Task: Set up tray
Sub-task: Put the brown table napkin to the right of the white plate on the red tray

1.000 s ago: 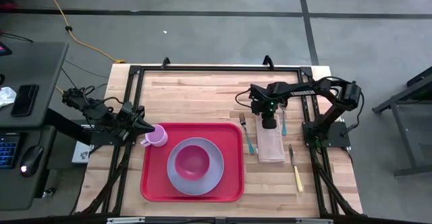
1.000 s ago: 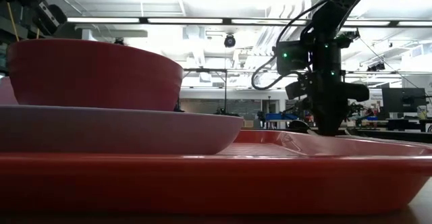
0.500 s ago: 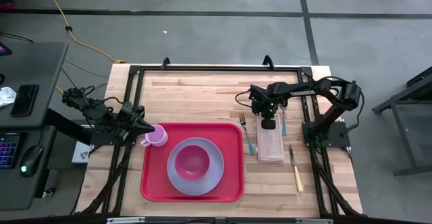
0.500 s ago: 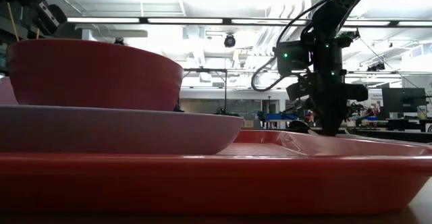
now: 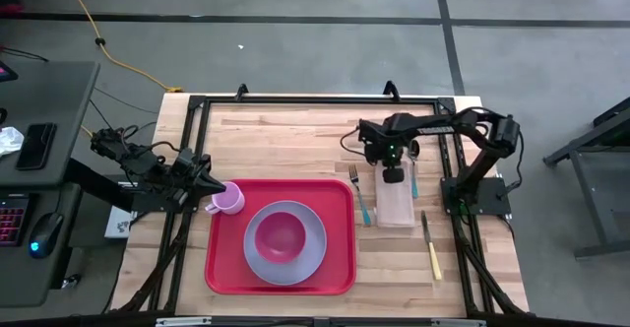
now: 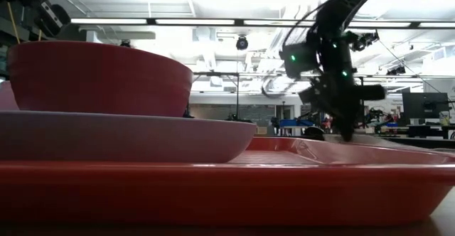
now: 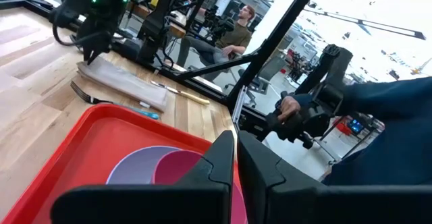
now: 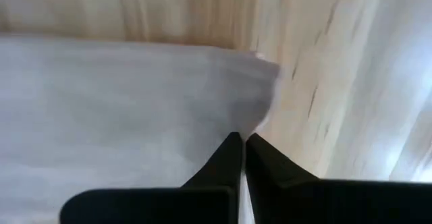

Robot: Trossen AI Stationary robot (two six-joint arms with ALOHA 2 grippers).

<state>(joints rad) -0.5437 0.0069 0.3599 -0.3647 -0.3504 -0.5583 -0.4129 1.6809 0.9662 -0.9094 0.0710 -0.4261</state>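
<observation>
I note first what I cannot verify. In the low view the tray [image 6: 213,186] fills the foreground, so the table surface behind it is hidden; the plate [image 6: 121,138] and bowl [image 6: 96,76] are cut off at the frame edge. The white lettering on the right arm is cut off at the top of that view and too small in the high view, so I cannot read it. The right wrist view is blurred and shows only pale napkin [image 8: 115,96] and wood grain.

The tray [image 5: 281,235] lies on the near half of the table [image 5: 295,135], toward the left arm. It carries the plate [image 5: 284,243] with the bowl [image 5: 280,234] on it, and a pink cup [image 5: 227,201] at its far left corner.

The right gripper [image 5: 393,176] is off the tray, beyond its right edge, down at the far end of the napkin [image 5: 394,207]. Its fingers [image 8: 260,163] are pressed together, with the napkin's edge at their tips; I cannot confirm that cloth is pinched between them. A fork [image 5: 359,197] lies between tray and napkin, a spoon [image 5: 414,174] just beyond the napkin, and a yellow-handled knife [image 5: 431,246] further right.

The left gripper [image 5: 212,185] sits at the tray's far left corner, its tip well above the cup's height. In its wrist view the fingers [image 7: 223,163] stand nearly together; a grip on the cup is not visible.

A person's sleeve [image 7: 391,116] shows beyond the table.
</observation>
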